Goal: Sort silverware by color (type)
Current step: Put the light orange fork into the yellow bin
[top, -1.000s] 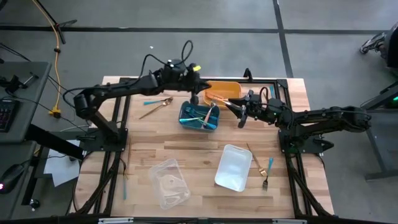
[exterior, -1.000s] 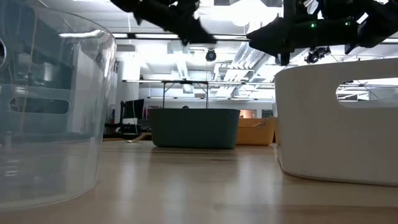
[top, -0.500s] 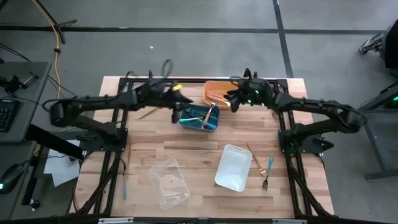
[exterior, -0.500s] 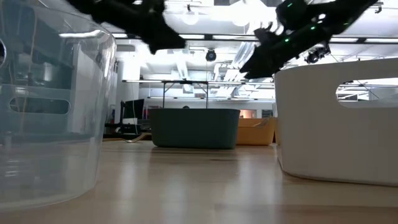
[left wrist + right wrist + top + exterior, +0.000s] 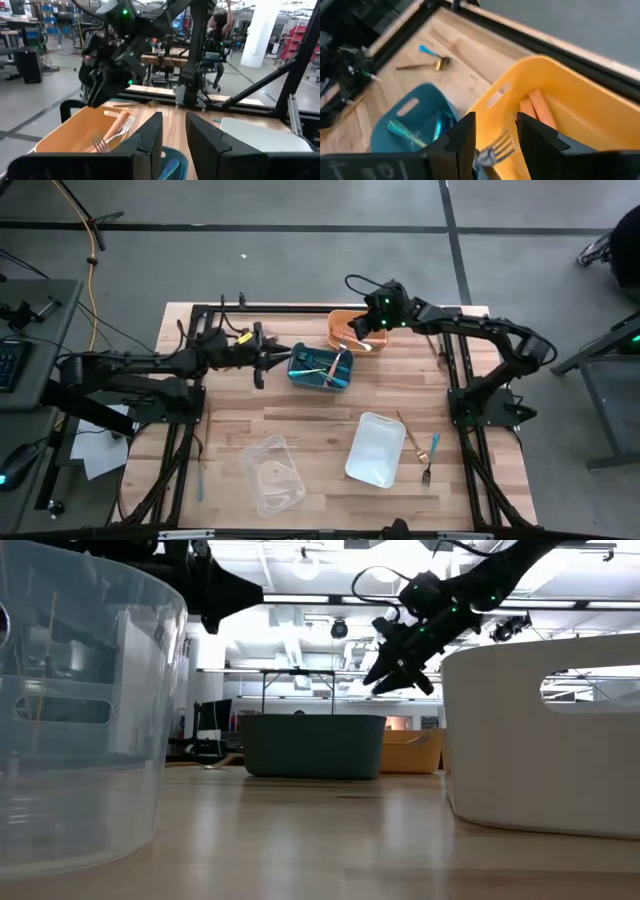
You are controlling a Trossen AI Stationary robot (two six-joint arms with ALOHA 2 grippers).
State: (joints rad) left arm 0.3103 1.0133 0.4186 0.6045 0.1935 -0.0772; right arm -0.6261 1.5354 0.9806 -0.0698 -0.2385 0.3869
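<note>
At the near edge of the table [image 5: 310, 415] a clear bin [image 5: 272, 475] and a white bin [image 5: 375, 448] were seen, well apart. Just beside the white bin, a gold fork [image 5: 412, 436] and a teal-handled fork [image 5: 431, 457] were laid on the wood.

Farther back, the teal bin [image 5: 320, 367] was placed, with teal-handled silverware [image 5: 322, 364] inside it. The left gripper [image 5: 264, 360] was held just beside this bin, on its left side. Its fingers [image 5: 150, 135] were seen with a narrow gap between them, and nothing was held.

At the far edge, the orange bin [image 5: 350, 330] was touching the teal bin. The right gripper [image 5: 368, 335] was held over the orange bin, and nothing was gripped between its fingers. Salmon-orange handles [image 5: 535, 107] were seen lying in this bin.
</note>
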